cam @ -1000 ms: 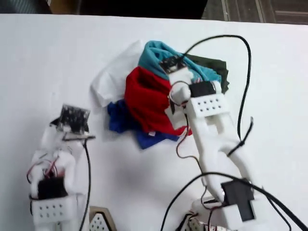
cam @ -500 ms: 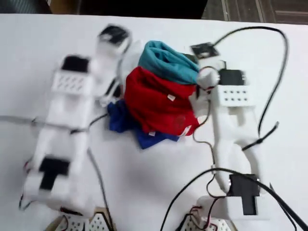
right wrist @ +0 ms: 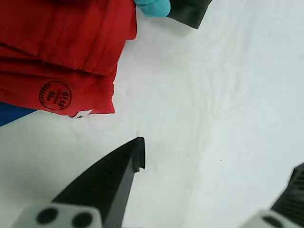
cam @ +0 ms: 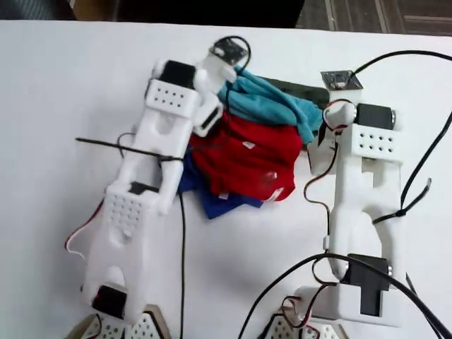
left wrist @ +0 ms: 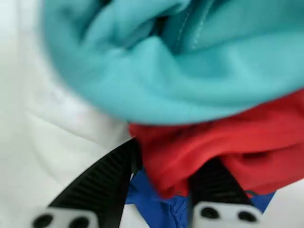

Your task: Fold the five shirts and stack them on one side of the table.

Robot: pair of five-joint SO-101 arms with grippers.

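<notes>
Several shirts lie heaped at the table's far middle: a teal shirt (cam: 268,102) on top, a red shirt (cam: 247,155) under it, a blue shirt (cam: 215,203) at the near edge and a dark green shirt (cam: 300,90) behind. My left gripper (cam: 212,116) is at the pile's left side. It is open, with a fold of the red shirt (left wrist: 199,142) between its fingers (left wrist: 102,183), the teal shirt (left wrist: 166,61) just beyond and white cloth (left wrist: 57,118) beside. My right gripper (right wrist: 218,159) hangs open over bare table just right of the pile, near the red shirt (right wrist: 61,42).
The white table (cam: 63,92) stretches bare to the left and right of the pile and in front of it. Black cables (cam: 417,176) loop around the right arm, and another cable (cam: 182,268) runs along the left arm. A dark floor lies past the far edge.
My left arm swung from the near left of the table up to the pile's left side, covering the white shirt. My right arm drew off the pile to its right edge.
</notes>
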